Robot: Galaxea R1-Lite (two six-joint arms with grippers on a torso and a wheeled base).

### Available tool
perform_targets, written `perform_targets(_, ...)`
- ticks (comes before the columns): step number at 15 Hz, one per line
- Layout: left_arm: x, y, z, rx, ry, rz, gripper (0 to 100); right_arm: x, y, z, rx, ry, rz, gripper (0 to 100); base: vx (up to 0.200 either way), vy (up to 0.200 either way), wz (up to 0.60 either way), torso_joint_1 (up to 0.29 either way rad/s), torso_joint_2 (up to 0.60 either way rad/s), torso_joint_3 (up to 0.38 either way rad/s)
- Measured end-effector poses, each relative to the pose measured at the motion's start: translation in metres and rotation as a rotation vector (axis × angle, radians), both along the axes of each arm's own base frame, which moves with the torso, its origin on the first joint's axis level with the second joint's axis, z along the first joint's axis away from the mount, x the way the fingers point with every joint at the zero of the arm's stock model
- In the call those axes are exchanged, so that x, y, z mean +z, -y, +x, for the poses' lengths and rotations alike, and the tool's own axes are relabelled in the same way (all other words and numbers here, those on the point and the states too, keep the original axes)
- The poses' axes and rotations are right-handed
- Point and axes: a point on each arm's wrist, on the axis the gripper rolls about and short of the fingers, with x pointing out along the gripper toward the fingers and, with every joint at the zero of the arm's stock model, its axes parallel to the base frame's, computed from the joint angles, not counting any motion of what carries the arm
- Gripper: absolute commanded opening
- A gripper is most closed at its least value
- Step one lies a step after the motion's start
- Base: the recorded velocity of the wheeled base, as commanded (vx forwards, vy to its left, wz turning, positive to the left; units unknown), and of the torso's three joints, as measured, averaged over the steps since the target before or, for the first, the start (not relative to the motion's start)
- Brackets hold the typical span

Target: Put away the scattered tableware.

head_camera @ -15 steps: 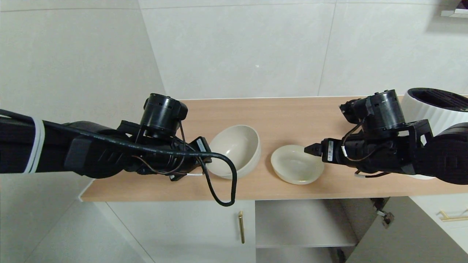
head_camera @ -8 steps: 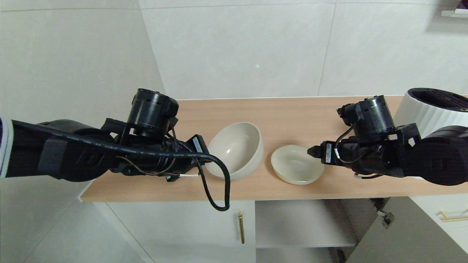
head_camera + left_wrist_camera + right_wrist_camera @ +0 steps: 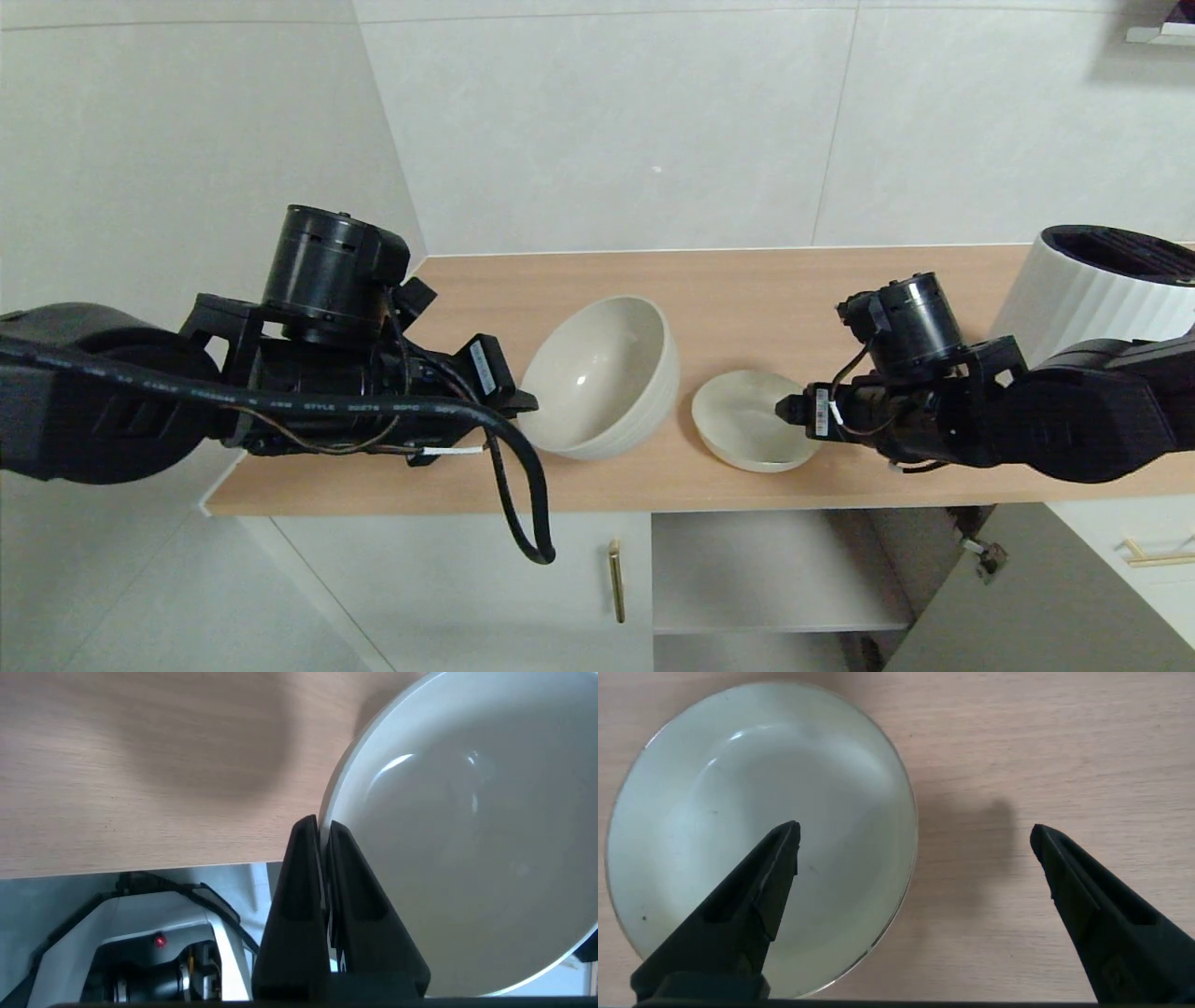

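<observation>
The left gripper (image 3: 322, 854), jaws clamping the nine o'clock rim of the tilted bowl (image 3: 602, 373) over the worktop (image 3: 747, 289), is risking a slip from that thin hold, while the right gripper (image 3: 915, 833) is holding its jaws wide and empty astride the three o'clock rim of the dish (image 3: 747, 425).

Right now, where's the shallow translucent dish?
Head view, right of centre on the wooden counter: the shallow translucent dish sits beside the deep cream bowl, the right gripper open at its right rim.
</observation>
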Motion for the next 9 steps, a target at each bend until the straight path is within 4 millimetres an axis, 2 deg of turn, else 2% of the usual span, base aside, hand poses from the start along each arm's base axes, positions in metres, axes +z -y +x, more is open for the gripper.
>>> perform_targets(5, 0.0019, -0.0005, -0.0013, -0.001, 0.005, -0.004, 0, -0.0033, -0.0007, 0.0011, 0.001, -0.009, -0.005, 100, 0.0, 0.0, 0.0, 0.0, 0.0, 0.0)
perform_targets(6, 0.002, -0.0005, -0.0013, -0.001, 0.005, -0.004, 0, -0.0038, -0.0007, 0.0014, 0.0, -0.01, -0.005, 0, 0.0, 0.0, 0.0, 0.0, 0.0, 0.0)
perform_targets(9, 0.0021, -0.0005, -0.0015, -0.001, 0.005, -0.004, 0, -0.0061, -0.001, 0.0016, 0.002, -0.018, -0.009, 0, 0.0, 0.0, 0.0, 0.0, 0.0, 0.0)
